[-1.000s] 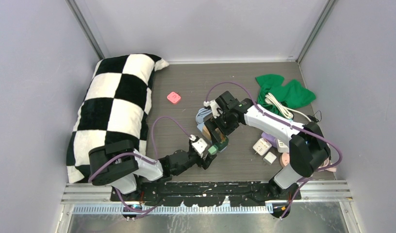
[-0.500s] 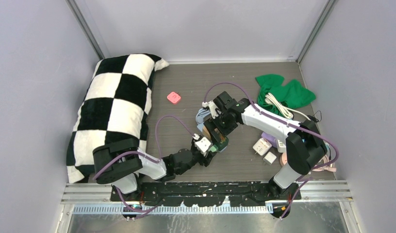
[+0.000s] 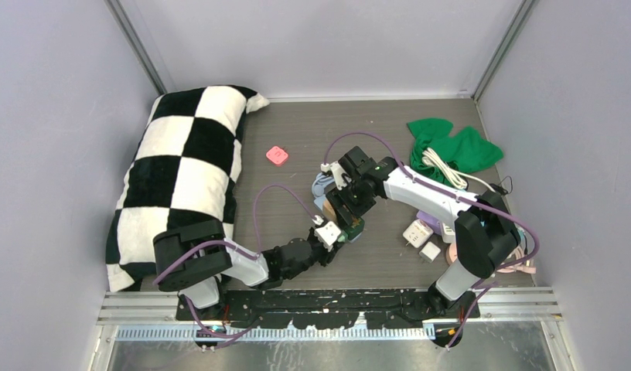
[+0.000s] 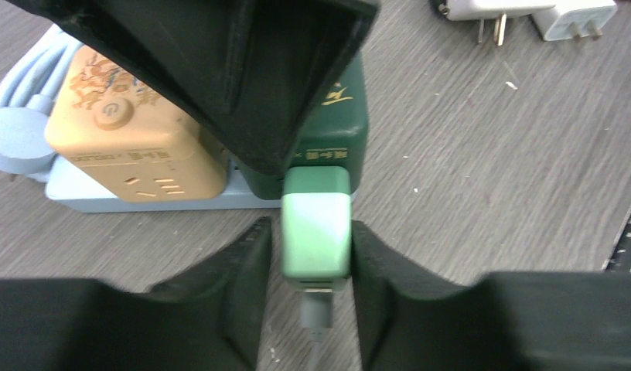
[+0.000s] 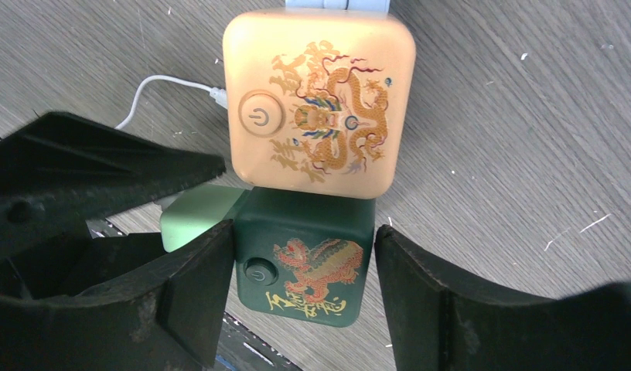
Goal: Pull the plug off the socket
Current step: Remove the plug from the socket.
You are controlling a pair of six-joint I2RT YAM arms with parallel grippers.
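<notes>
The light green plug (image 4: 315, 232) is seated in the side of the dark green socket cube (image 5: 312, 286), which rests on a light blue base against an orange socket cube (image 5: 320, 100). The left claw (image 4: 312, 259) brackets the plug, ready to draw it out; the right claw (image 5: 305, 251) straddles the green cube, presumably to anchor it. Both lie close alongside; whether either pinches cannot be told. How deep the plug sits is hidden

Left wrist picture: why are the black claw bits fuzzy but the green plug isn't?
Left wrist view: the left claw fingers look soft and dark, seemingly too near the lens; the green plug looks sharper. Right wrist view: likewise, right claw fingers soft, green socket crisp.
</notes>
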